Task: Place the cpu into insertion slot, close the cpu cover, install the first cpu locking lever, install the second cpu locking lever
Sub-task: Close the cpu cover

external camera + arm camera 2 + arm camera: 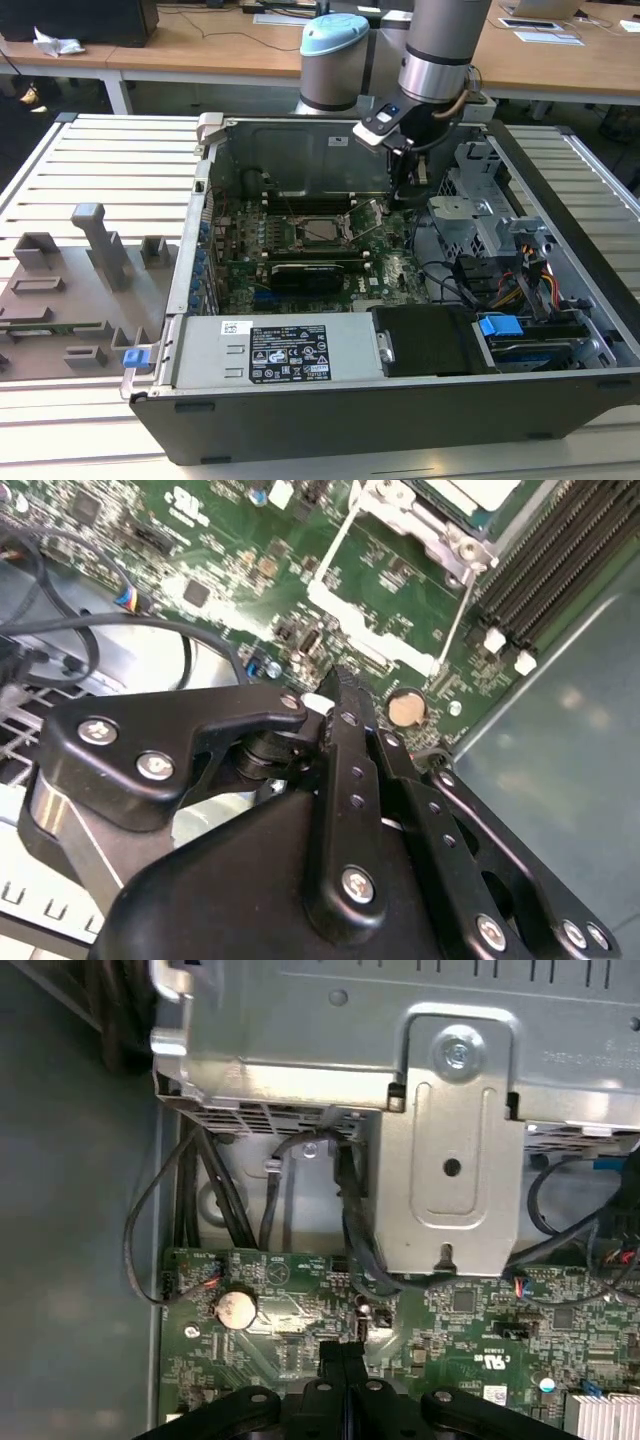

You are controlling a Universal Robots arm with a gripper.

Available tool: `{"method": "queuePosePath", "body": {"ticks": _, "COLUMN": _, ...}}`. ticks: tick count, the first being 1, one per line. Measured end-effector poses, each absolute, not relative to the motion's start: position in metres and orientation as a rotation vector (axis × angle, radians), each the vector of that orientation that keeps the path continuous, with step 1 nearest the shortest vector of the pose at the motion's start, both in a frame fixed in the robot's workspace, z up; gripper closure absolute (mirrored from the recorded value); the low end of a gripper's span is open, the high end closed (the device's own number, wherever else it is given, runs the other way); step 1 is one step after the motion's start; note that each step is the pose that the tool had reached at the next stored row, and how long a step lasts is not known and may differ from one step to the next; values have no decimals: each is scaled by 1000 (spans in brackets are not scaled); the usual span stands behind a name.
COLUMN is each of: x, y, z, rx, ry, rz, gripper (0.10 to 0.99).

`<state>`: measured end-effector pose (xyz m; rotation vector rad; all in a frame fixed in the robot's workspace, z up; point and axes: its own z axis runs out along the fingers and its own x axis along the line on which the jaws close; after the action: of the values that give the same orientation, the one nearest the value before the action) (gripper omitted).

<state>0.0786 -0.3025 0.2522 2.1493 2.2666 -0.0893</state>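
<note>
The cpu lies flat in the insertion slot on the green motherboard, its dull silver top showing. The silver cpu cover stands tilted open beside the chip. Two thin wire locking levers reach out from the socket's corner across the board. My gripper hangs inside the case, on the exterior view's right of the socket and apart from it. Its black fingers are pressed together with nothing between them. The fingertips hover above the board near a round coin battery.
The open case rests on a slatted table. Long black memory slots run beside the socket. A grey metal drive cage and loose black cables sit beyond the gripper. A grey fixture plate lies at the exterior view's left.
</note>
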Motion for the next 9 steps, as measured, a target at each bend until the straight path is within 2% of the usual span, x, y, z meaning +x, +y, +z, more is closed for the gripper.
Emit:
{"method": "queuePosePath", "body": {"ticks": 3, "x": 81, "y": -293, "z": 249, "rx": 2149, "ry": 2267, "rz": -89, "gripper": 980}}
{"method": "queuePosePath", "body": {"ticks": 9, "x": 75, "y": -293, "z": 241, "rx": 2149, "ry": 2267, "rz": -89, "gripper": 980}}
